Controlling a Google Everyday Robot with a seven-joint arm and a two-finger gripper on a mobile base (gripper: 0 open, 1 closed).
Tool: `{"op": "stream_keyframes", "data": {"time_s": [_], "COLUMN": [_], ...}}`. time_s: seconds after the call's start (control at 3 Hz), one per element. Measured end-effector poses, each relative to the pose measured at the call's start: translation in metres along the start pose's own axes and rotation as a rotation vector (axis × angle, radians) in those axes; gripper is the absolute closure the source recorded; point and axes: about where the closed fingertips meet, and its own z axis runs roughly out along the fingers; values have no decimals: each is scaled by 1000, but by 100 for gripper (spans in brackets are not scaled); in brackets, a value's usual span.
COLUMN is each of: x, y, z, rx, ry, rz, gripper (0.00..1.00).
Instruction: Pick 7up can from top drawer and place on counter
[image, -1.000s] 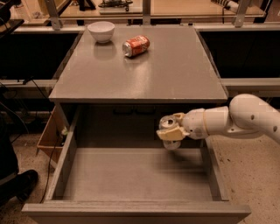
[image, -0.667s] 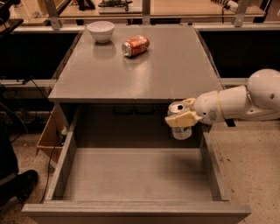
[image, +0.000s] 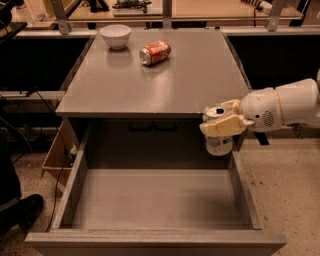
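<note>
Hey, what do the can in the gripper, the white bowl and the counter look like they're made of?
The 7up can, clamped in the gripper just off the counter's front right corner: thin metal, probably aluminium, by its silvery pull-tab top. The white bowl: glossy, ceramic or plastic, unclear which. The counter: smooth grey slab with a faint sheen, maybe laminate or paint.
</note>
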Motion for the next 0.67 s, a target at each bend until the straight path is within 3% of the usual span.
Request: {"op": "stream_keyframes", "data": {"time_s": [0.33,0.67], "x": [-23,-44], "y": [-4,-36], "z": [-15,-20], "rx": [15,54], "ry": [19,58], "rz": [-52,-102], "gripper": [100,100]}}
